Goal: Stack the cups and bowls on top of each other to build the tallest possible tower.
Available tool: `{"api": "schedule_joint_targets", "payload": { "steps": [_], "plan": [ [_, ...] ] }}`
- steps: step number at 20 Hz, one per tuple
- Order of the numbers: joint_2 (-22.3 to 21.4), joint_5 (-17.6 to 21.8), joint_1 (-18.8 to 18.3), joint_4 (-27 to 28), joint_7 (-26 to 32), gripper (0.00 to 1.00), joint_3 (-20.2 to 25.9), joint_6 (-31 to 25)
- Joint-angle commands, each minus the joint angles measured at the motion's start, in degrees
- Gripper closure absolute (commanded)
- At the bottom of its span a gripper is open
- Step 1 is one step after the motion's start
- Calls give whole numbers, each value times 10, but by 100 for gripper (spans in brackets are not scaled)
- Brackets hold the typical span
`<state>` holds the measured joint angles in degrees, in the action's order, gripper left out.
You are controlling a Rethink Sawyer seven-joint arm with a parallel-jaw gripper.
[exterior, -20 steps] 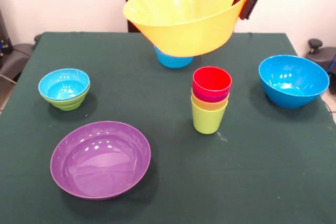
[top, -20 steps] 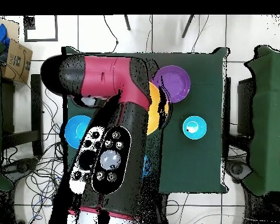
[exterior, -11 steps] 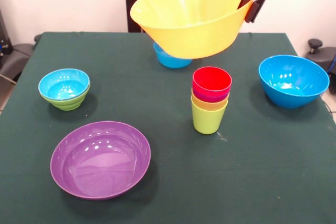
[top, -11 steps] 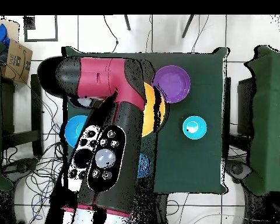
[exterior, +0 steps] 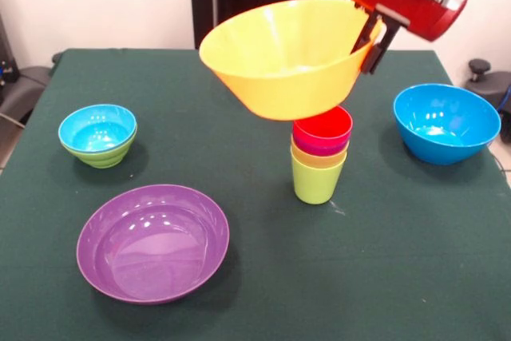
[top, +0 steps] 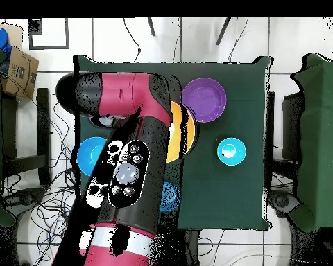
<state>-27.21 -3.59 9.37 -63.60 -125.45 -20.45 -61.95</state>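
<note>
The large yellow-orange bowl (exterior: 287,57) hangs in the air, mouth up and tilted, its base above and to the left of the red cup (exterior: 322,127) that tops the tower (exterior: 319,157). From the front, the bowl's base overlaps the red cup's rim; contact cannot be confirmed.

My gripper (exterior: 373,37) is clamped on the bowl's rim at the side nearest the large blue bowl (exterior: 445,122), one finger inside the wall and one outside.

The tower consists of nested cups, with the lime green cup (exterior: 317,180) lowest, standing on the table (exterior: 399,261).

A small blue bowl nested in the small green bowl (exterior: 99,136) stands well apart. The wide purple bowl (exterior: 152,241) lies at the near side.

In the overhead view my arm (top: 127,159) covers most of the yellow-orange bowl.
</note>
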Motion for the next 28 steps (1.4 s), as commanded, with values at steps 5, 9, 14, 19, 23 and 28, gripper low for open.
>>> {"api": "schedule_joint_targets", "payload": {
  "steps": [5,9,14,19,23,28],
  "plan": [
    [42,-10,16,-22,-136,100,23,15],
    [41,-18,25,-5,-147,100,15,-17],
    [40,-30,33,6,-150,100,6,-44],
    [47,-48,54,22,-180,100,-7,-72],
    [48,-60,63,34,-189,100,-14,-92],
    [51,-66,68,36,-188,100,-21,-96]
  ]
}}
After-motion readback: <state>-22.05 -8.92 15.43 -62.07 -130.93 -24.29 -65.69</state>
